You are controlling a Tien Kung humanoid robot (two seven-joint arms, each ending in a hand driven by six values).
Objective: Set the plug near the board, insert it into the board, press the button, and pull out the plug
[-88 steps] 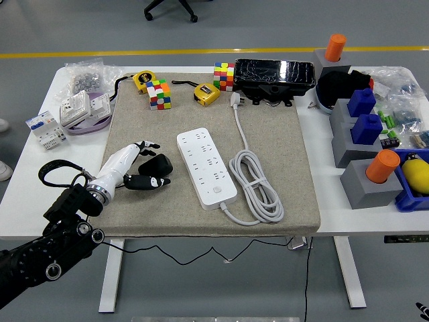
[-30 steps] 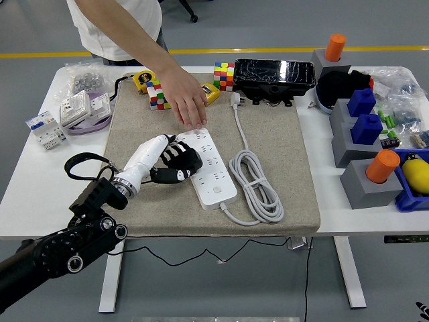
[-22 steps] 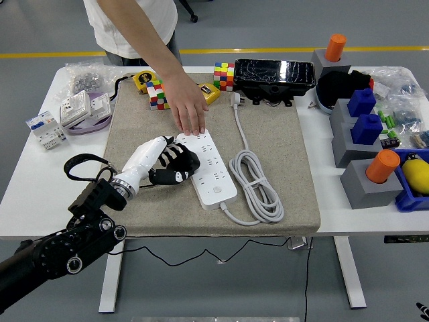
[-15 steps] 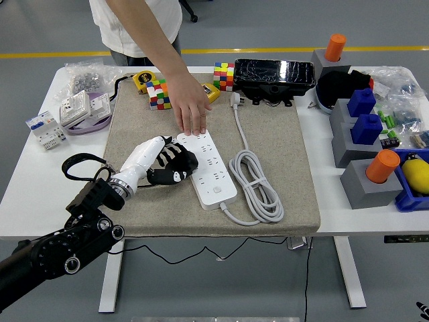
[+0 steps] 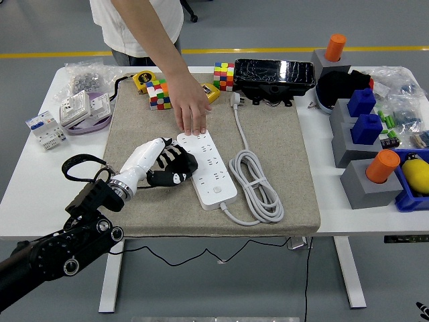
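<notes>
One power strip point(image 5: 206, 168) on the mat point(image 5: 281, 174), one black plug point(image 5: 179, 163), two Rubik's cubes point(image 5: 159, 93), two tape measures point(image 5: 142, 81). Compared with a few seconds back, a person's hand point(image 5: 190, 107) has come in and its fingertips now rest on the strip's far end. The left hand point(image 5: 163, 163) has carried the plug from the mat to the strip's left edge, fingers wrapped tight around it. Can't tell if the prongs are in.

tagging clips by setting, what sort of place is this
Probably a robotics lab or test bench: a white table on a grey floor with a yellow line, a power strip, puzzle cubes and blocks with pegs.
</notes>
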